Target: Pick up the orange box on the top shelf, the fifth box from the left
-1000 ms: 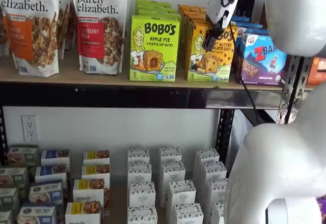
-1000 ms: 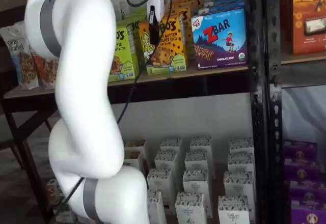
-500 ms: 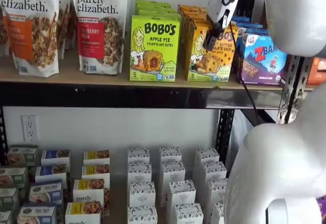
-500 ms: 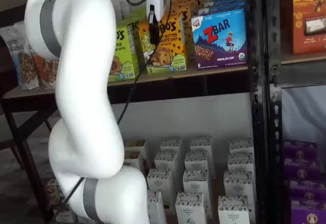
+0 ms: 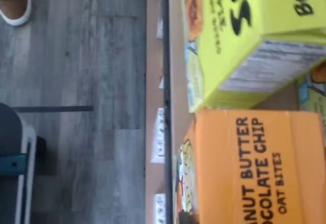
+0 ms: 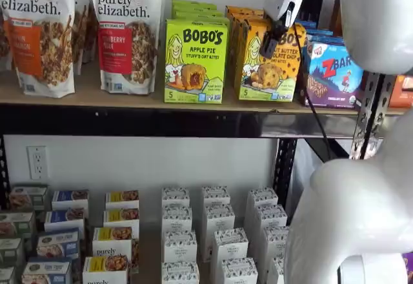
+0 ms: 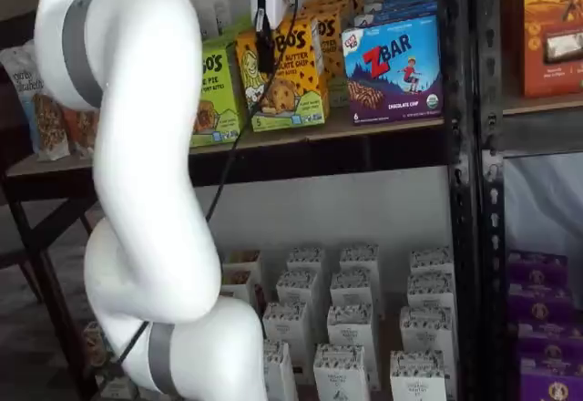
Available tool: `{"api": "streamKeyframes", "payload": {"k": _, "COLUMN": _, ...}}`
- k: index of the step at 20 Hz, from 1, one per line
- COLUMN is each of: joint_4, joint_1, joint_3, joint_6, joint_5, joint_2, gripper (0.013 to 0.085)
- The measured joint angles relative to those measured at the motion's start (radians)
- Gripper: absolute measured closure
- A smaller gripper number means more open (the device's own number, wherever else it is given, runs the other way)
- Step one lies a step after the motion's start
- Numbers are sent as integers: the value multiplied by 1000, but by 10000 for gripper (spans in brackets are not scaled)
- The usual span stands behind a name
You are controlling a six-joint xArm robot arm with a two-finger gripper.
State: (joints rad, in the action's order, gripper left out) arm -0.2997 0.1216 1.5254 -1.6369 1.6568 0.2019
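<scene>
End effector [image 6: 270, 44] hangs vertical w/ fingers at orange box [image 6: 270, 71] front; grip closed on it.

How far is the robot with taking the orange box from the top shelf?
Done: the gripper has reached the orange box and hangs in front of its upper face in both shelf views. In hand: the grasp; the black fingers show side-on, closed on it. Left: the box is tilted and just off the top shelf, beside the green box, so lifting it out remains.
</scene>
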Motion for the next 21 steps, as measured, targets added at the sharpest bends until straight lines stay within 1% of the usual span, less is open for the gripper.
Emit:
{"api": "streamKeyframes", "payload": {"k": 6, "joint_4": 18, "joint_1": -32, "joint_3": -24, "joint_6": 38, "joint_5": 45, "joint_2": 62, "gripper": 610}}
{"api": "streamKeyframes", "payload": {"k": 11, "joint_4": 48, "joint_1": -58, "joint_3": -105, "joint_6": 59, "joint_5": 33, "joint_2": 153, "gripper": 610}}
{"api": "streamKeyframes", "payload": {"k": 15, "joint_4": 62, "joint_1": -62, "joint_3": -168, "joint_6": 62, "joint_5": 39, "joint_2": 218, "gripper": 610}}
{"api": "streamKeyframes", "payload": {"k": 21, "joint_4": 57, "joint_1": -51, "joint_3": -239, "joint_6": 54, "joint_5": 61, "joint_2": 297, "gripper": 610}}
